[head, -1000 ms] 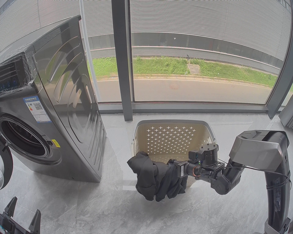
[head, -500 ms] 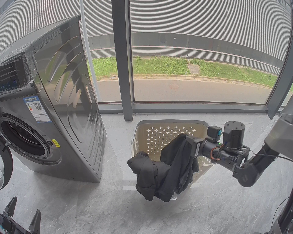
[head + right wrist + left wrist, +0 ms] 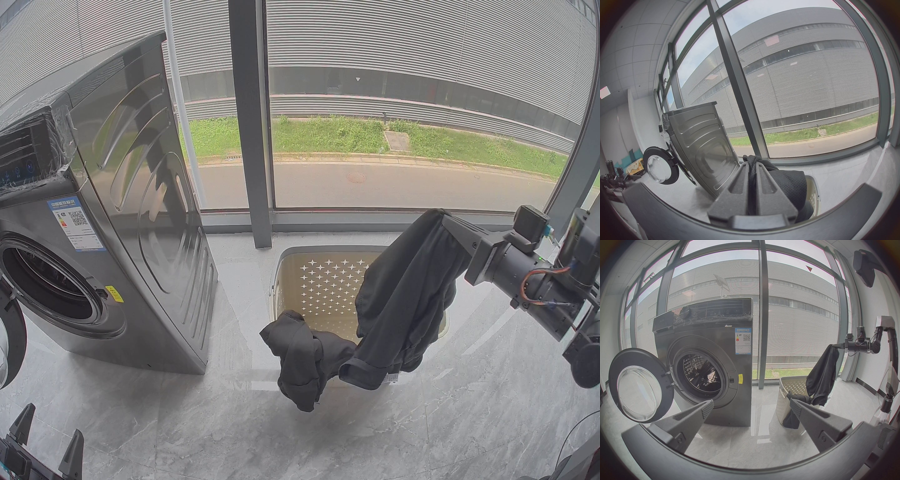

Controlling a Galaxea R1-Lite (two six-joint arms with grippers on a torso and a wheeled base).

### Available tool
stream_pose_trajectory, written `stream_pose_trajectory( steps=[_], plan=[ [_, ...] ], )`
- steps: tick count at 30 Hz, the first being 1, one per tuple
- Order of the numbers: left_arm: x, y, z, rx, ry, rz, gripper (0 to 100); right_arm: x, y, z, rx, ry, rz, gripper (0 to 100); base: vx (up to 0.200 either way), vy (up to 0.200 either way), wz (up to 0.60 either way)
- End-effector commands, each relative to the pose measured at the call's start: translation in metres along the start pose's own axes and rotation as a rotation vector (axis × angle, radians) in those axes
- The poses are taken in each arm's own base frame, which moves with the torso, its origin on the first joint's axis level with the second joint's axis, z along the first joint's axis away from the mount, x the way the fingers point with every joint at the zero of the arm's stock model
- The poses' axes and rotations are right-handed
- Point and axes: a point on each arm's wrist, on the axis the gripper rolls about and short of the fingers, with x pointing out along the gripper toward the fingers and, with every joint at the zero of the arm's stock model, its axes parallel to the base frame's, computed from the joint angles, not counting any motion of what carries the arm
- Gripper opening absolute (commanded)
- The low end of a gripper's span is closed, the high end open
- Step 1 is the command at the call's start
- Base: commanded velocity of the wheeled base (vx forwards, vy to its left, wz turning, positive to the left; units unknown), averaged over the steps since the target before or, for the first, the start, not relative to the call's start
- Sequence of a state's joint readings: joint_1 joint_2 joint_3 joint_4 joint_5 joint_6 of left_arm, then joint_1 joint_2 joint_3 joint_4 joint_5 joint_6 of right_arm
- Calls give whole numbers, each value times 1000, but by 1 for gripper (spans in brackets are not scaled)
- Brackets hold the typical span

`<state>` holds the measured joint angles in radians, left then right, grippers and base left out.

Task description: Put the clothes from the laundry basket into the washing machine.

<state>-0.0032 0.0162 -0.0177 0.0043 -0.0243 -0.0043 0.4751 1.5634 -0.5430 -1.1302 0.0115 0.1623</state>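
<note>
1. The right gripper [image 3: 449, 220] is clamped tight on a dark garment [image 3: 406, 294]. In the right wrist view its two fingers are pressed together with fabric bunched between them.
2. The garment hangs straight down from that grip, up in the air over the right side of the laundry basket [image 3: 278, 275].
3. Its lower end runs into a dark bunch [image 3: 306, 359] draped over the basket's near rim and sagging down the outside wall. I can't tell if that's the same piece or a second one.
4. The basket is cream with star-shaped holes and sits on the floor [image 3: 187, 425] just in front of the window [image 3: 387, 94].
5. The washing machine [image 3: 125, 187] stands off to the robot's left, well apart from the basket. Its round door [image 3: 639, 385] is swung wide open and the drum [image 3: 700, 372] shows inside.
6. The left gripper [image 3: 750, 403] is up in the air, well above the floor, on the robot's left — fingers spread wide, nothing between them, and pointing toward the machine's front.
7. Around all that there's grey marble-look flooring, plus a dark window pillar [image 3: 250, 125] rising just behind the basket's left corner.
</note>
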Motion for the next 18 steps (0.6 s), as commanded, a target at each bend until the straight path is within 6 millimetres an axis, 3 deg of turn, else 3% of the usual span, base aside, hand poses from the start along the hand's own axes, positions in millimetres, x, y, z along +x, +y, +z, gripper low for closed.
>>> stream_pose_trajectory(
  steps=[1, 18],
  plan=[
    [0, 0, -5, 3, 0, -2, 100, -25, 6, 15, -18, -56, 22, 0, 0, 0, 0],
    [0, 0, -5, 0, -1, 0, 100, -29, 6, 14, -65, -54, -9, 0, -12, 0, 0]
  ],
)
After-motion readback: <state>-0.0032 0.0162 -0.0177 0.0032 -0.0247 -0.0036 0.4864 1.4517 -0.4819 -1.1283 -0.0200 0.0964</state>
